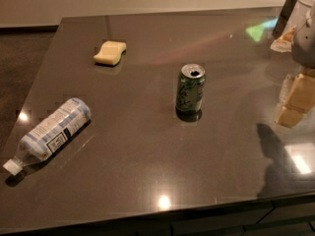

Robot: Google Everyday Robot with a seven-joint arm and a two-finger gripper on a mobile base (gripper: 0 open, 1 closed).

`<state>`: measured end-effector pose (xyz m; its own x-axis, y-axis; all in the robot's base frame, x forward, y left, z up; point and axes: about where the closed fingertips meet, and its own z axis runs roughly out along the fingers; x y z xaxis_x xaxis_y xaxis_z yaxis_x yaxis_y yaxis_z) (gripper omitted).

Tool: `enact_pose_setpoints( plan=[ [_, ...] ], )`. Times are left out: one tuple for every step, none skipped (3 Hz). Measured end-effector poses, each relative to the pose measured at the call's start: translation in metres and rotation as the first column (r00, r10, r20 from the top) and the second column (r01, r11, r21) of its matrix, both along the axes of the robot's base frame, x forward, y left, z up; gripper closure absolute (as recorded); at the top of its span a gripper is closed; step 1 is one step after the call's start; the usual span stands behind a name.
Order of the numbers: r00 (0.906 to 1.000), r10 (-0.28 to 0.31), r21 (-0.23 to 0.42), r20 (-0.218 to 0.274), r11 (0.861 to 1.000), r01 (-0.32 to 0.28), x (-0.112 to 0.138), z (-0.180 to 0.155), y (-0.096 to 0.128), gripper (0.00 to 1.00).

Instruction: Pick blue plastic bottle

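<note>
The blue plastic bottle (53, 132) lies on its side at the left of the dark table (147, 181). Its small white cap (11, 166) points toward the front left corner. It is clear, with a pale blue-and-white striped label and a black-and-white panel. My gripper (306, 33) shows as tan fingers at the far right edge, far from the bottle. It casts a shadow on the table at the right front.
An opened green soda can (190, 90) stands upright near the table's middle. A yellow sponge (110, 52) lies at the back left. A dark box and a wrapper (284, 33) sit at the back right. The table's left edge is near the bottle's cap.
</note>
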<state>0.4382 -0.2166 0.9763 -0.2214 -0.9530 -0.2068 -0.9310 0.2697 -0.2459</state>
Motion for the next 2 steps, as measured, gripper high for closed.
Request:
enact_pose_setpoints(
  plan=[
    [1.0000, 0.000, 0.000, 0.000, 1.000, 0.000, 0.0001, 0.0000, 0.0001, 0.00],
    [0.9998, 0.020, 0.009, -0.007, 1.000, -0.020, 0.0035, -0.0009, 0.0055, 0.00]
  ],
)
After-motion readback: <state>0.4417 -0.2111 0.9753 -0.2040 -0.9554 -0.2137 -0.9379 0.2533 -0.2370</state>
